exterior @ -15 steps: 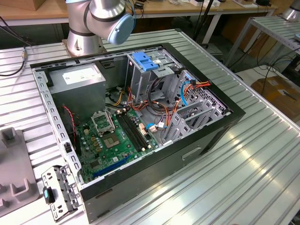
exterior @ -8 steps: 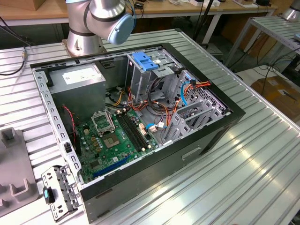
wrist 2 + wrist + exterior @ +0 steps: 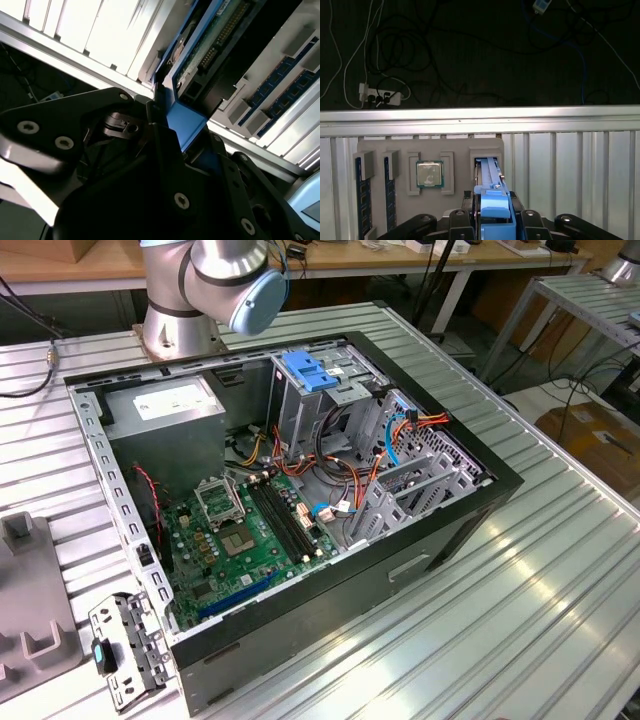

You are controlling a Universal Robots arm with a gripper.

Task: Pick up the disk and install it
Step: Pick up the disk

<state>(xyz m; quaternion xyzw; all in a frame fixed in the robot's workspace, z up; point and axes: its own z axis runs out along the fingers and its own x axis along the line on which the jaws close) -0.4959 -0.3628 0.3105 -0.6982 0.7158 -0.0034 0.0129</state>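
We see the hand pinching the blue carrier rail of the disk, which stands on edge at its slot in a grey holder tray, near a processor and memory modules. Bare ribbed tabletop lies open beside the tray, and the tabletop's edge runs just beyond it. In the exterior view, the open computer case sits mid-tabletop.

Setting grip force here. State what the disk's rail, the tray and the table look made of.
The rail of the disk is bright blue, smooth and evenly coloured: likely moulded plastic. The tray is matt grey with rounded pockets: probably plastic, though the look leaves it open. The table is silvery, ribbed and brightly reflective: apparently bare aluminium profile.
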